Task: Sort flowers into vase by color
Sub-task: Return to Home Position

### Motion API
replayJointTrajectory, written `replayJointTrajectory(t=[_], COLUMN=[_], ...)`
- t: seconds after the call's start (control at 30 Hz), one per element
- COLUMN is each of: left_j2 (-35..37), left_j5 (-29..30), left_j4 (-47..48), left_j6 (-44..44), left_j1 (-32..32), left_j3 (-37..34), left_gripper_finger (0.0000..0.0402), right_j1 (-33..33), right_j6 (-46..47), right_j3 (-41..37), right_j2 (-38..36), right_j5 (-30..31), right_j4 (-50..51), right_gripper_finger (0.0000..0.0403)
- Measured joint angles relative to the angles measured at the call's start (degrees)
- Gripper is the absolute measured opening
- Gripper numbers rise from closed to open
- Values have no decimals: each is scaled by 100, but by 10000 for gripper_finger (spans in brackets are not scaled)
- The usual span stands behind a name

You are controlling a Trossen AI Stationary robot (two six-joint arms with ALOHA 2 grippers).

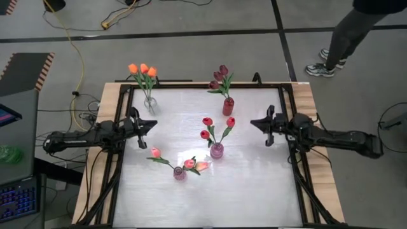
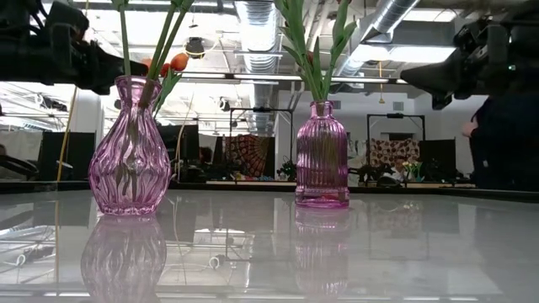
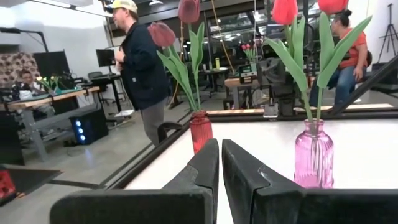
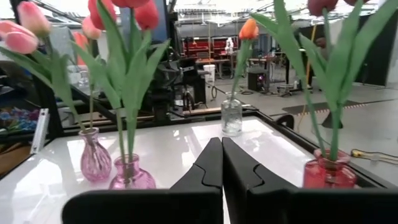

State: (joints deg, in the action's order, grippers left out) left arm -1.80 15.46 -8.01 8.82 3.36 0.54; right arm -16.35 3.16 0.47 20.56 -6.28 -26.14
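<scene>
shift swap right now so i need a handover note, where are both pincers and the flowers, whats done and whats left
Left pincer: shut, empty, at the table's left side.
Right pincer: shut, empty, at the right side.
Orange tulips are in the clear vase, dark maroon tulips in the red vase, red tulips in the central purple vase, and pink tulips in the other purple vase.
Done: every flower in view stands in a vase, one colour per vase. None lies loose on the table.
Left: no sorting that I can see, probably only parking the arms.
</scene>
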Motion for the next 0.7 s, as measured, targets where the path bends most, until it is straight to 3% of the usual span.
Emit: replayJointTrajectory(t=[0.27,0.7], left_j2=[-2,-2], left_j5=[9,33], left_j4=[304,299], left_j6=[-247,-207], left_j1=[2,2], left_j3=[-2,-7], left_gripper_finger=[9,9], right_j1=[-143,-143], right_j6=[-18,-15], right_j3=[-4,-11], right_j2=[-223,-1866], right_j5=[-2,4], right_j4=[118,1933], right_gripper_finger=[30,29])
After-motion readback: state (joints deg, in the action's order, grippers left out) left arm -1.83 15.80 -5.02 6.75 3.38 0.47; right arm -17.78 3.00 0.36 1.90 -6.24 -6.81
